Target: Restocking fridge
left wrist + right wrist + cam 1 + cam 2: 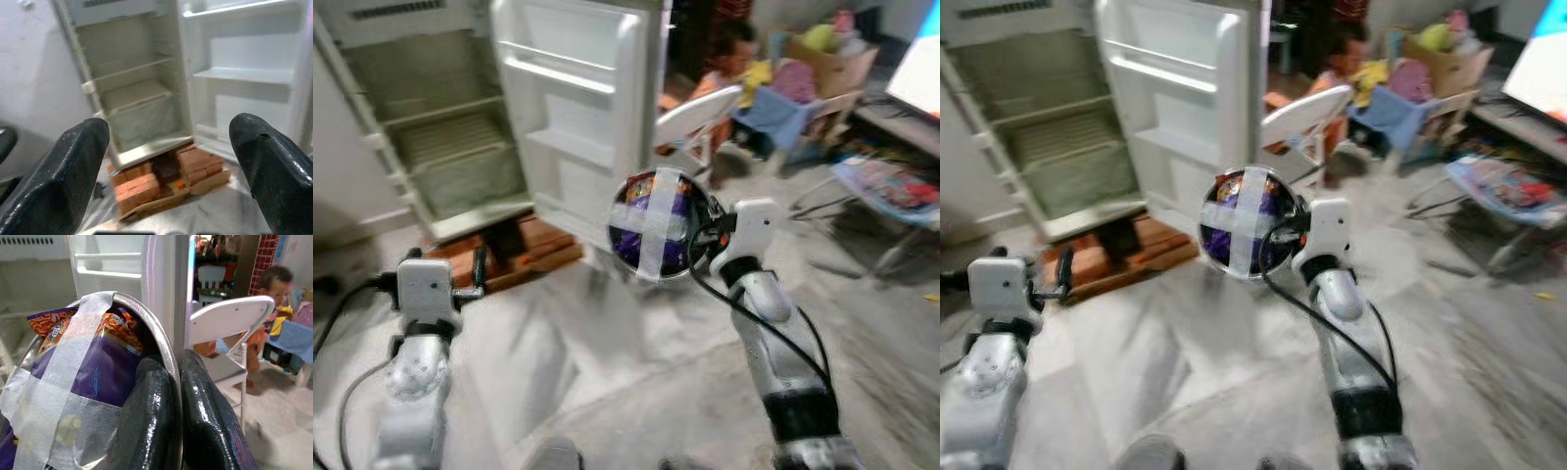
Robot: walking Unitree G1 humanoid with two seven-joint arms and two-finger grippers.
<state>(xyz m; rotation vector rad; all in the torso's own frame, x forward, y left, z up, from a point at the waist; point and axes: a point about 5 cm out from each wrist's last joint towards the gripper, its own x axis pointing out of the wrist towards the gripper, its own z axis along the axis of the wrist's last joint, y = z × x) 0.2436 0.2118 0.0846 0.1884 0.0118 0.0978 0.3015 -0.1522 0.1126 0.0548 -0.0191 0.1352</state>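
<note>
We stand short of the fridge (440, 127), its door (578, 108) swung wide; the eye views are blurred. Shelves inside look bare; the cabinet sits on a stack of bricks (146, 183).

Right gripper (176, 382): fingers pinched tight on the rim of a metal bowl (658, 227), one finger inside the rim, one outside. The bowl holds purple and orange snack packets (102, 367), strapped in by a cross of pale tape (656, 223). We carry it tilted, mouth facing us, out in front of the fridge door's lower edge and still outside the cabinet.

Left gripper (171, 156): fingers spread wide, holding nothing, pointed at the fridge's lower shelf (134, 93).

Beyond the fridge door, a white folding chair (230, 318) and a small child standing among clutter.

Our judgement for the step in hand, bringing the bowl to a shelf:
- A rim pinch is a thin hold; we should move slowly and keep the wrist from rolling, since the bowl could pivot on the fingers.
- Swing the bowl clear of the fridge door's edge before going in.
- Level the bowl before setting it on a shelf; the tape appears to keep the contents in meanwhile.
- The free left gripper could steady the bowl's far rim if it sags.
- Let go only once the base sits flat.
</note>
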